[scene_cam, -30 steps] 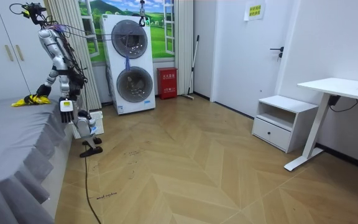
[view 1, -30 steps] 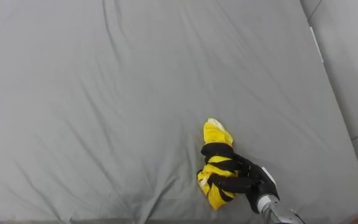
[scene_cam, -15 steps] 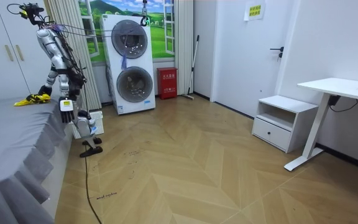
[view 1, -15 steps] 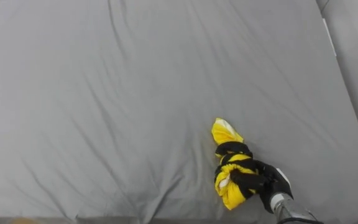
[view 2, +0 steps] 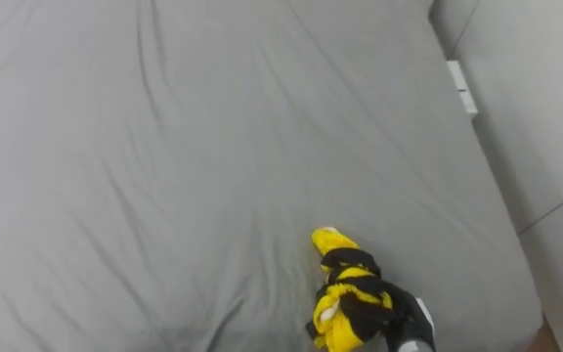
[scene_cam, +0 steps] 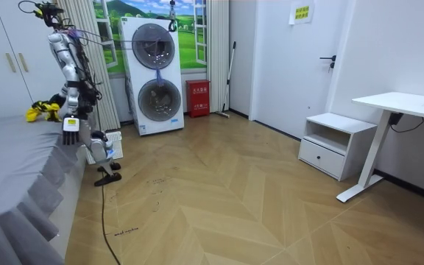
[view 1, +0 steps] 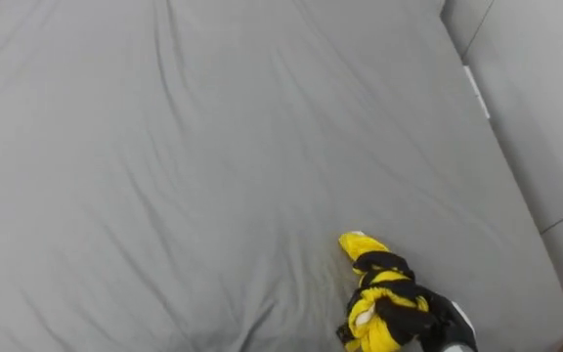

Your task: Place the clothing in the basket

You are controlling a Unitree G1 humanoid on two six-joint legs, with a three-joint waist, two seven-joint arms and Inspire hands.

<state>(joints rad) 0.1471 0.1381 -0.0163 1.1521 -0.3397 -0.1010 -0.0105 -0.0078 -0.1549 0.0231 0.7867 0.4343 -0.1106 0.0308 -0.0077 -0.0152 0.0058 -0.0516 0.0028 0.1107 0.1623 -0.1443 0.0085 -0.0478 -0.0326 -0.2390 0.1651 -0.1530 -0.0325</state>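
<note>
step: pickup | right hand (view 1: 436, 321) clenched round the yellow garment (view 1: 362, 248) on the bed (view 1: 213, 147) | left hand (scene_cam: 70, 131) hangs relaxed | next, probably: lift clear, swing round to what looks like the white basket (scene_cam: 111, 143) by its feet

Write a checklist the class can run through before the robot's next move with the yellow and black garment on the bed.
1. Grip: the right robot hand has its fingers curled round the garment. Ok.
2. Whole garment gathered: one yellow end sticks out of the grip over the bed. Not ok.
3. Garment clear of the sheet: the head views do not show a gap. Cannot tell.
4. Other hand free: the left robot hand hangs open at the robot's side, holding nothing. Ok.
5. Basket found: a white holed box stands on the floor by the robot's legs, partly hidden. Ok.
</note>
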